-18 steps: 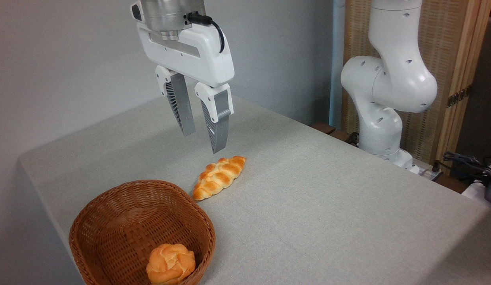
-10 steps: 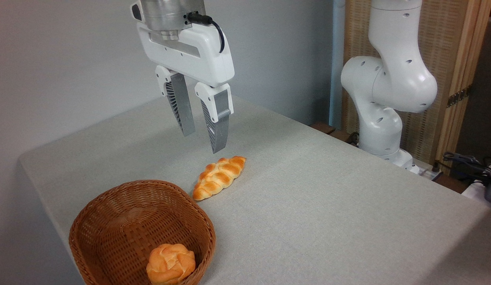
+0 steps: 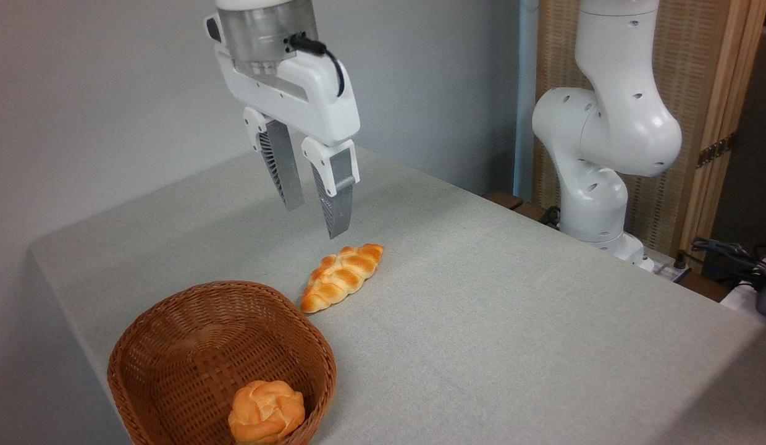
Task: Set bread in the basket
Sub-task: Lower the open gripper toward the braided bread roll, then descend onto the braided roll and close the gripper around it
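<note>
Shifted slightly since earlier frames: hand (image 3: 315, 221), now hanging above tabletop (image 3: 513, 321), fingers spread apart, gripping nothing. Hovering well above far end of bread (image 3: 341, 277), not touching. Bread lying flat on tabletop, angled near-left to far-right, unmoved, near tip just beside far rim of basket (image 3: 173, 346). Sitting inside basket at near right: small round bun (image 3: 265, 411). Standing far right: white arm base (image 3: 596, 204).
</note>
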Controlling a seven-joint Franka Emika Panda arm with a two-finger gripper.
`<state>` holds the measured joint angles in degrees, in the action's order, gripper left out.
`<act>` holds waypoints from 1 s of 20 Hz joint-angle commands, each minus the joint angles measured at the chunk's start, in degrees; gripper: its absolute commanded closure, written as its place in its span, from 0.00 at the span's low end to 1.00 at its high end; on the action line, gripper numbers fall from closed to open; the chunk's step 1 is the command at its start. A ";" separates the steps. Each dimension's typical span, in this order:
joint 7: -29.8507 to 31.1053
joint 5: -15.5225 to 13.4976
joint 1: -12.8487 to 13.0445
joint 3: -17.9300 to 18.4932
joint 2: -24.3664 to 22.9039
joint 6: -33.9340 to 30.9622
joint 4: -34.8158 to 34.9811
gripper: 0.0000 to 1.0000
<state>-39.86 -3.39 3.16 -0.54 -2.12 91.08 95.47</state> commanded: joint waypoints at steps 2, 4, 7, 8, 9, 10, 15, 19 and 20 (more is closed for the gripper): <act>9.34 -1.01 6.93 0.18 -1.57 4.87 9.27 0.00; 13.65 -0.92 9.66 0.18 -2.18 8.91 14.10 0.00; 16.13 -0.39 12.30 0.18 -4.99 14.89 21.92 0.00; 16.22 -0.39 12.92 0.27 -5.95 16.56 24.47 0.00; 16.22 -0.30 13.53 0.27 -7.18 17.71 26.67 0.00; 16.30 -0.30 13.80 0.27 -7.98 18.59 28.35 0.00; 16.39 -0.13 15.30 0.27 -7.20 19.39 29.86 0.00; 16.39 -0.13 15.30 0.27 -7.11 20.36 30.38 0.00; 16.31 -0.13 15.38 0.27 -7.11 20.71 30.47 0.00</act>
<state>-24.30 -3.65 17.71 -0.99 -8.58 109.68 124.87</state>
